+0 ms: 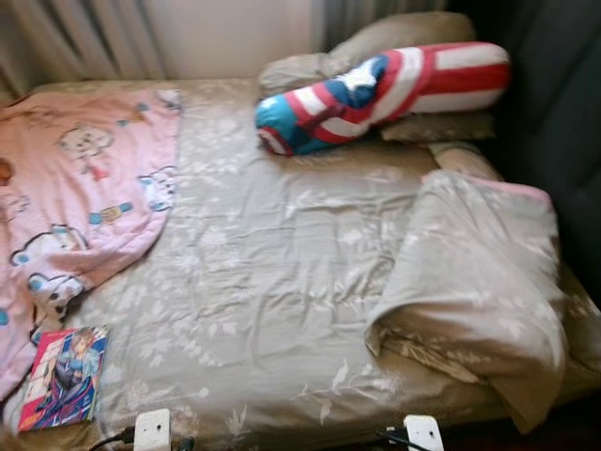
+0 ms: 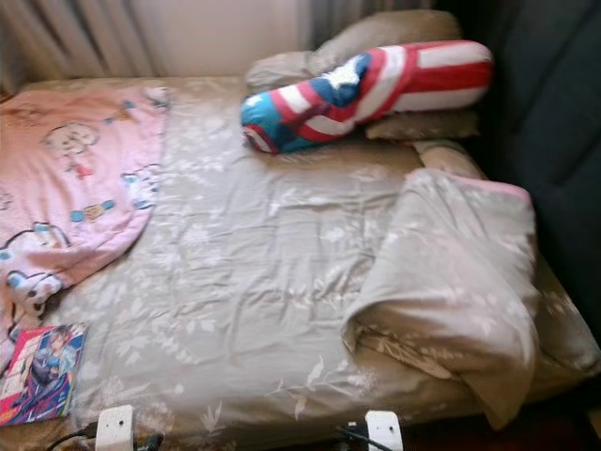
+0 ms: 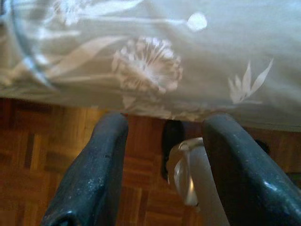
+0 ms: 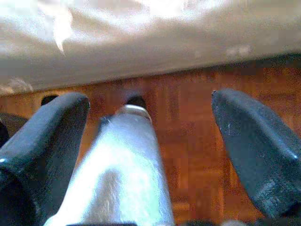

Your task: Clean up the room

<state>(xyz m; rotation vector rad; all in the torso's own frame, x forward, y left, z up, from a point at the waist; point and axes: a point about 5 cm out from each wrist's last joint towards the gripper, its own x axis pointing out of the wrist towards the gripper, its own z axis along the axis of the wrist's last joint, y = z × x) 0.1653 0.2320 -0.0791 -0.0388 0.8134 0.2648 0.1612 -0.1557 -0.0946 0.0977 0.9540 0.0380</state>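
Currently we're facing a bed (image 1: 282, 272) covered with a grey-beige floral sheet. A pink cartoon-print blanket (image 1: 66, 197) is spread over the left part of it, reaching the head end by the curtains (image 1: 75, 38). Just below the blanket's lower edge, near the front left corner, a colourful comic book (image 1: 64, 378) lies flat on the sheet, touching or almost touching the blanket; we can't tell which. A red, white and blue striped bolster pillow (image 1: 380, 94) lies tilted across the head end on the right, resting against beige pillows (image 1: 394, 38) behind it. A folded grey floral duvet (image 1: 479, 282) with a pink edge sits bunched on the right side, its lower corner hanging over the front edge. Dark wall or headboard (image 1: 554, 122) is on the far right.

Both arms hang low at the front edge of the bed. Our left gripper (image 3: 167, 160) shows its two black fingers (image 3: 94, 174) apart with nothing between them, pointing at the sheet's overhang above the parquet floor (image 3: 42, 150). Our right gripper (image 4: 150, 155) has its fingers (image 4: 254, 146) spread wide, also holding nothing, above the same wood floor (image 4: 188, 141) below the bed's edge. A silver leg part of the robot (image 4: 122, 179) shows between the right fingers.
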